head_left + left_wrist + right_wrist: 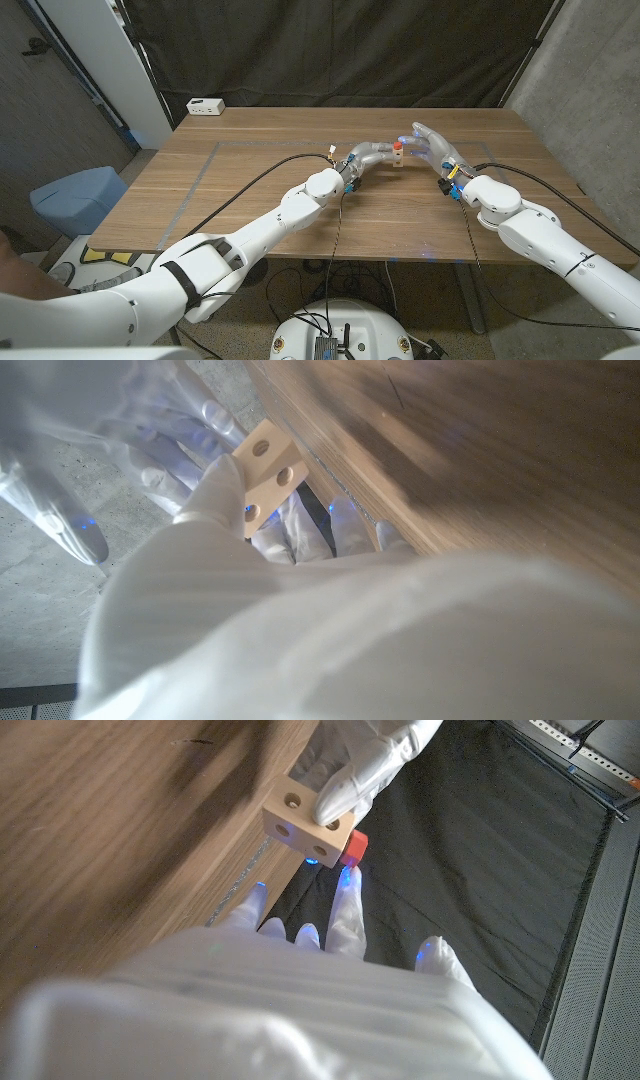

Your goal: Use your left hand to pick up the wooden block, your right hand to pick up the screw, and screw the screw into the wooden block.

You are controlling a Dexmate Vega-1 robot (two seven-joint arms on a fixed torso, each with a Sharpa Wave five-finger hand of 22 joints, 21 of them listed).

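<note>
Left hand, white-gloved, raised over the middle far part of the brown wooden table: fingers clamped on the pale square wooden block with round holes. In the left wrist view a fingertip presses one face of this block, three holes showing beside it. In the right wrist view the left hand's fingers wrap the block from above, four holes visible on the near faces.

Right hand, white-gloved, held just beside the block on the robot's right side. Fingers spread apart with fingertips reaching toward the block; they pinch nothing.

Red-headed screw: sits at the block's upper face in the head view; in the right wrist view its red head juts out from one face of the block, touching it, just beyond the right hand's fingertips. Contact between fingertips and screw cannot be told.

White power strip: at the table's far left corner, well apart from both hands.

Black cables: trail along each arm across the tabletop.
</note>
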